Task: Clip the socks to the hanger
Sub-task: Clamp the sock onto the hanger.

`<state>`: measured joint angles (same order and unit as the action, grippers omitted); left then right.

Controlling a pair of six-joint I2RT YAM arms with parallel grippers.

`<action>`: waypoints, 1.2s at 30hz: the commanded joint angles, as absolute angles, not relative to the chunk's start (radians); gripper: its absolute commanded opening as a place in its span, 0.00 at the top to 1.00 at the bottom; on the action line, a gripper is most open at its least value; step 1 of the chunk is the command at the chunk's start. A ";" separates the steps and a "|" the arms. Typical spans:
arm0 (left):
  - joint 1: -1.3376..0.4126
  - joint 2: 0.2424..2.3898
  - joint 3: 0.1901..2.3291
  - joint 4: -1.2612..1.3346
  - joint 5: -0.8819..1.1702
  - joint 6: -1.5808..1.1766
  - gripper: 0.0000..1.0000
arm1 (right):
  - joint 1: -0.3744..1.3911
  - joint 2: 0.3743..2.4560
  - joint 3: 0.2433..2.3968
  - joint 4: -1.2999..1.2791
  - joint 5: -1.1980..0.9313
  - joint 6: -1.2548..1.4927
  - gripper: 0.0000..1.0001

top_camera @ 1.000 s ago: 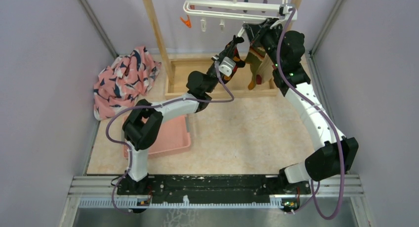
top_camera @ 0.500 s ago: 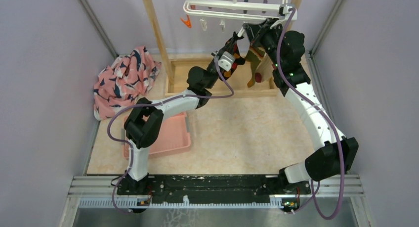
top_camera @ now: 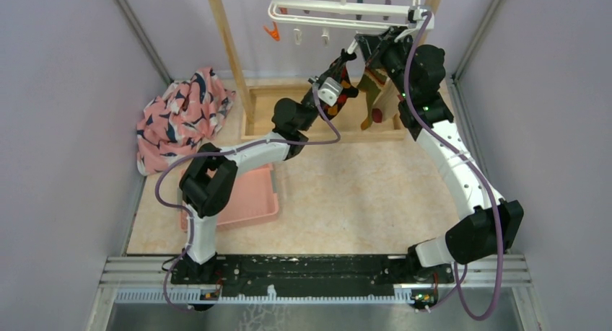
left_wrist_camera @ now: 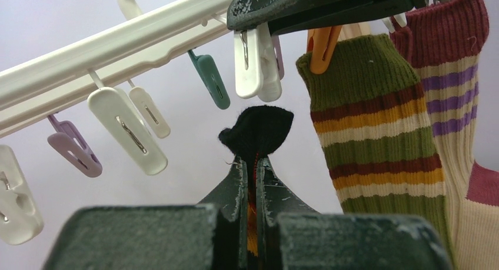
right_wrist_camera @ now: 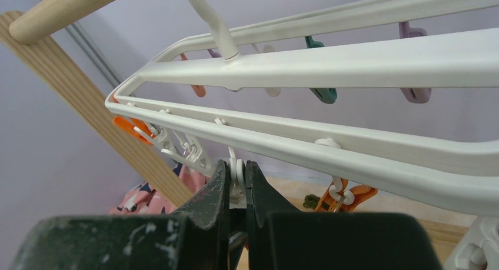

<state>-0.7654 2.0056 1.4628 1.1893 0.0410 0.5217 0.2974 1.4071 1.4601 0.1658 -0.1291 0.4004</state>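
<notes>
Socks: three in view. Item one, green striped sock (left_wrist_camera: 376, 135), hangs by its cuff from an orange clip (left_wrist_camera: 322, 45) on the hanger (top_camera: 339, 6); judged done. Item two, beige sock (left_wrist_camera: 456, 114) with a dark red cuff and purple bands, hangs just beside the first, touching it, its top edge up at the hanger; the clip holding it is mostly hidden, but it too looks done. Item three, black sock (left_wrist_camera: 259, 129), is not yet clipped: the left gripper (left_wrist_camera: 254, 164) is closed on it, a bunched black end sticking up above the fingertips, just below a white clip (left_wrist_camera: 252, 61) and apart from it. Right gripper (right_wrist_camera: 237, 167) is clamped on the upper end of that same white clip, under the hanger's near rail; whether the clip's lower end is spread enough to take cloth cannot be told. Left to do, by this reading: raise the black end into the clip, let the clip bite, release both grips. Several clips hang bare. Also present: wooden rack (top_camera: 224, 42) carrying the hanger, pink cloth (top_camera: 180, 115), pink tray (top_camera: 249, 201). Brands, labels, writing: none readable in any view.
</notes>
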 commanded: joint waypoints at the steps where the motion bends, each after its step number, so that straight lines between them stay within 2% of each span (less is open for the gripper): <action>1: -0.764 1.957 1.440 1.221 0.056 0.544 1.00 | 0.275 1.395 1.463 0.003 -0.121 0.368 1.00; 36: -0.764 1.967 1.528 1.205 0.090 0.507 1.00 | 0.274 1.396 1.450 0.007 -0.130 0.369 1.00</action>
